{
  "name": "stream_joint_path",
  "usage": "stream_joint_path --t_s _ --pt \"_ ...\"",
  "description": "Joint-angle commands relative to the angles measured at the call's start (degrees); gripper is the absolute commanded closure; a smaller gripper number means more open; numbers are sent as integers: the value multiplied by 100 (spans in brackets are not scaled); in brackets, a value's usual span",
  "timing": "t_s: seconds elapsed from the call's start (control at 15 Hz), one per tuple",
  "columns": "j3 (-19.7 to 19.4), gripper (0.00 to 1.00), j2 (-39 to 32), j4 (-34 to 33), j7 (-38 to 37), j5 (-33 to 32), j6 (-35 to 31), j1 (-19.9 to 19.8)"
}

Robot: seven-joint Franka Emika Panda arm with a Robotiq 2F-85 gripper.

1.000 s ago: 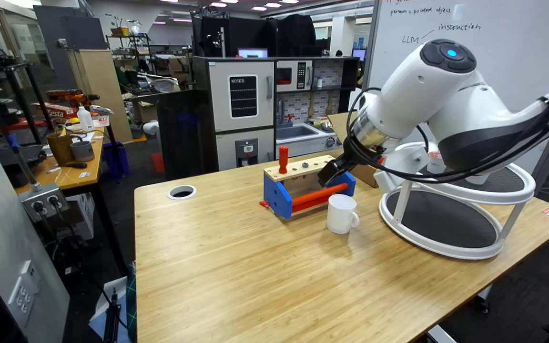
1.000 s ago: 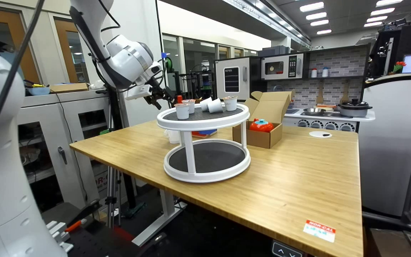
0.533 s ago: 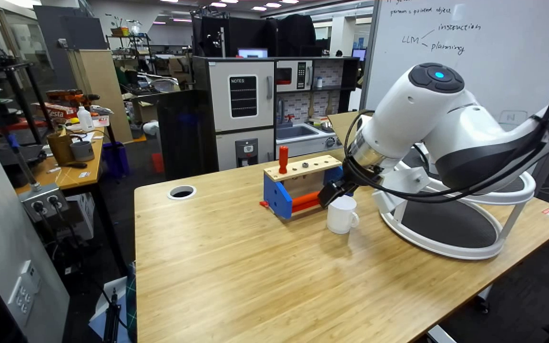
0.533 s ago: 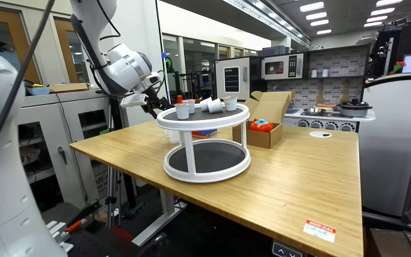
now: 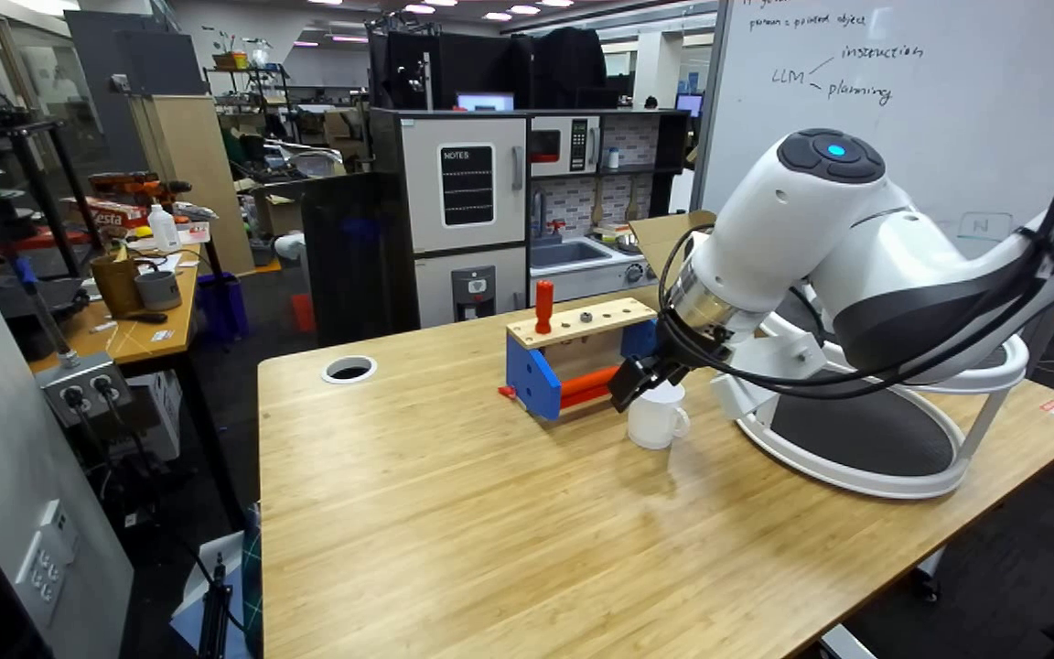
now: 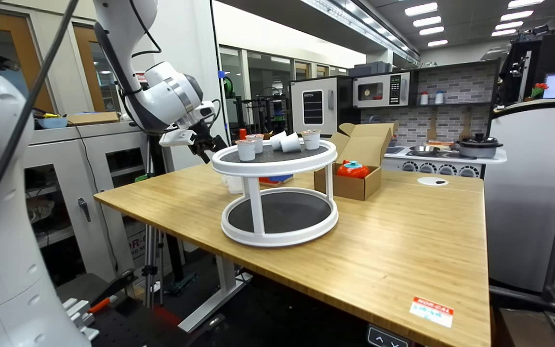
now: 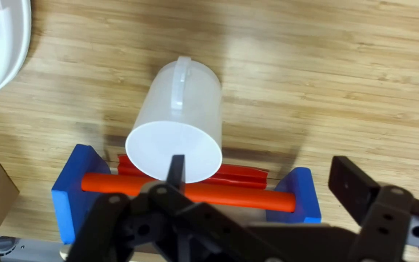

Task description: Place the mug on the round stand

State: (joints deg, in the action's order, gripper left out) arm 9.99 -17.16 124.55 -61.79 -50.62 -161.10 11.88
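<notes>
Whereas the wrist view looks down into the mug (image 7: 198, 102), which stands upright on the table (image 5: 454, 513) just beside the blue-and-orange rack (image 7: 231, 196), white cups (image 6: 290, 143) on the upper tier of the round stand (image 6: 273, 168) show only in an exterior view, two tipped over, as does a red pot (image 6: 356, 171) with a blue-green lid. The arm (image 5: 769, 220) bends low, its hand (image 7: 258, 163) tilted downward close to the mug with fingers (image 7: 353, 189) spread wide; in the wrist view one fingertip overlaps the mug's mouth, contact unclear.

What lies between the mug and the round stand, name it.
Only bare tabletop lies between the mug and the round stand, as the wrist view shows.
</notes>
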Motion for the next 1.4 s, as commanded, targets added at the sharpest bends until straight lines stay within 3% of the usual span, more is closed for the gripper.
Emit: stream_joint_path --t_s 0.0,0.67,1.33 --pt "0 0 0 0 0 0 0 0" --pt "82 0 348 139 217 62 728 71" --pt "63 0 452 658 135 386 832 -32"
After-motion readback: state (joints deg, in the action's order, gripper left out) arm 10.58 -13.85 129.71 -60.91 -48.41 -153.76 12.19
